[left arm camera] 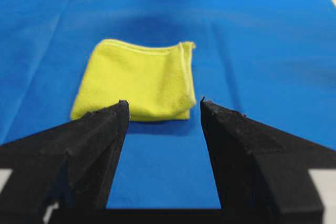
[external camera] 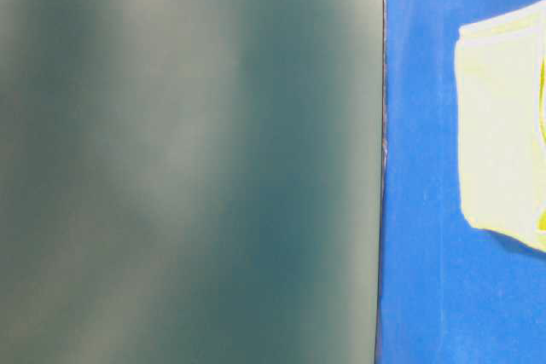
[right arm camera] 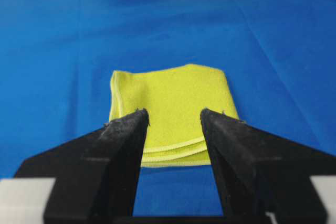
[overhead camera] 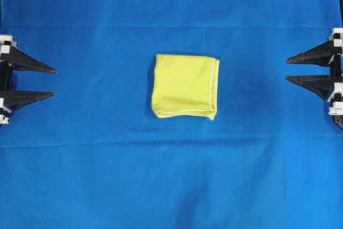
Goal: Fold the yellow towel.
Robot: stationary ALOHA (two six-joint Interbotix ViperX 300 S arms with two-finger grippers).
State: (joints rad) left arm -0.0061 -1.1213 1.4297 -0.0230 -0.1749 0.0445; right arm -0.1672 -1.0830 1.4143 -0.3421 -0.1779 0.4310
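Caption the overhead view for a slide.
Folded yellow towel on blue cloth, open claws waiting either side.

Two grippers, both black. Left gripper [overhead camera: 55, 82]: two long pointy fingers [overhead camera: 32, 64], wide at the back and thin at the tip, like wedges. White blocks [overhead camera: 5, 41] at the back of them, away from the towel [overhead camera: 185, 86]. Right gripper [overhead camera: 286, 69]: same black wedge fingers [overhead camera: 311, 55], same white blocks [overhead camera: 336, 35] behind. Up close, smooth and mostly straight along the finger edges [left arm camera: 118, 109], with tiny bumps at the tips [right arm camera: 140, 115]. Flat, dull sides. White bits low at the corners.
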